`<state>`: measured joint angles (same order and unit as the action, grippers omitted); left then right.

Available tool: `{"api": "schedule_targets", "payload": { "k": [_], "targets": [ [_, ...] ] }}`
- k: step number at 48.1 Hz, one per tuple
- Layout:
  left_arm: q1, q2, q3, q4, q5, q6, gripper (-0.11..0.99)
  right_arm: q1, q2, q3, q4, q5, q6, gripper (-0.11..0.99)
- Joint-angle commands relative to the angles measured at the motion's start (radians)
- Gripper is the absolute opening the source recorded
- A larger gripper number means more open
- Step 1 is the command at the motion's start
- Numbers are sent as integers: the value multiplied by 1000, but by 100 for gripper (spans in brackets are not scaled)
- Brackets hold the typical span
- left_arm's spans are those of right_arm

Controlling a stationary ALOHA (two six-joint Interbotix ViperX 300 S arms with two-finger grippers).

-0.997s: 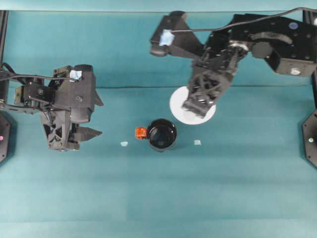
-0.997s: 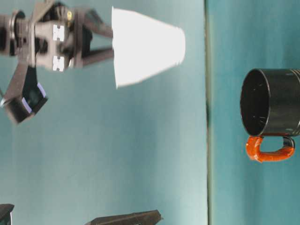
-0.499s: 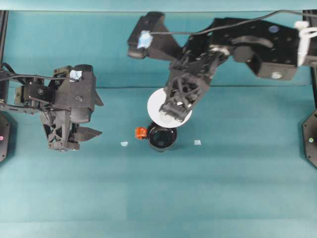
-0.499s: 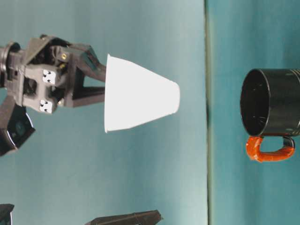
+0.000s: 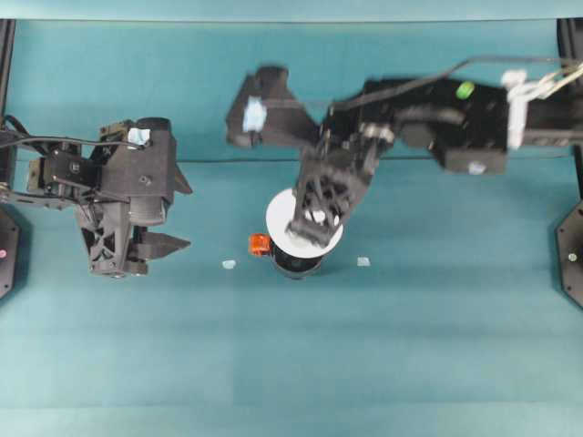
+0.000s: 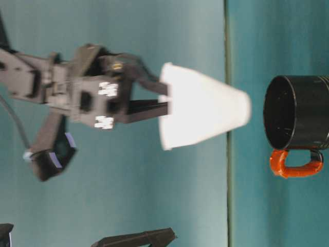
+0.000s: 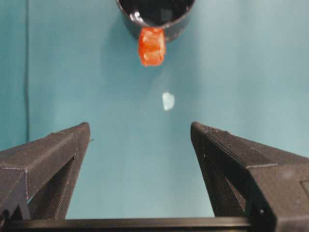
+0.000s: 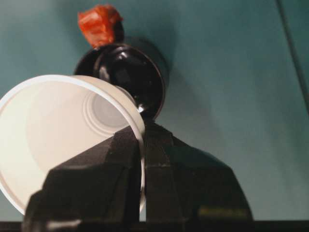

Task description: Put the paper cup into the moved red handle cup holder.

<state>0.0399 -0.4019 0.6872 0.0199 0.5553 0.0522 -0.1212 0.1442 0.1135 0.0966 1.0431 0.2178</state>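
Note:
The white paper cup (image 5: 279, 218) hangs in the air, tilted, its narrow base pointing at the holder's mouth and still apart from it (image 6: 205, 110). My right gripper (image 5: 310, 229) is shut on the cup's rim, one finger inside and one outside (image 8: 143, 140). Directly below, the black red handle cup holder (image 5: 296, 266) stands upright on the teal table, with its red handle (image 5: 260, 244) pointing left. The right wrist view shows the cup (image 8: 63, 130) overlapping the holder (image 8: 130, 67). My left gripper (image 5: 168, 244) rests open at the left, facing the holder (image 7: 154, 12).
Two small white scraps (image 5: 228, 264) (image 5: 363, 261) lie on the table either side of the holder. A seam (image 5: 219, 161) crosses the teal cloth behind it. Black frame posts (image 5: 572, 255) stand at both side edges.
My right arm has carried the cup leftward and lower, from behind and right of the holder to just above its mouth. The left arm and the holder have not moved.

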Motion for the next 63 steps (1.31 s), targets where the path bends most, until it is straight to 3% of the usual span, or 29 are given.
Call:
{"api": "schedule_targets", "payload": {
  "k": [1,21,63],
  "targets": [
    [2,-6,-18,3,-8,-3,93,11,-8,26,2,-43,5,-11],
    [2,-6,-18,3,-8,-3,93,17,3,107,2,-193,15,-11],
    [2,-6,-17,2,-18,-3,93,17,89,28,-5,-117,11,-11]
  ]
}}
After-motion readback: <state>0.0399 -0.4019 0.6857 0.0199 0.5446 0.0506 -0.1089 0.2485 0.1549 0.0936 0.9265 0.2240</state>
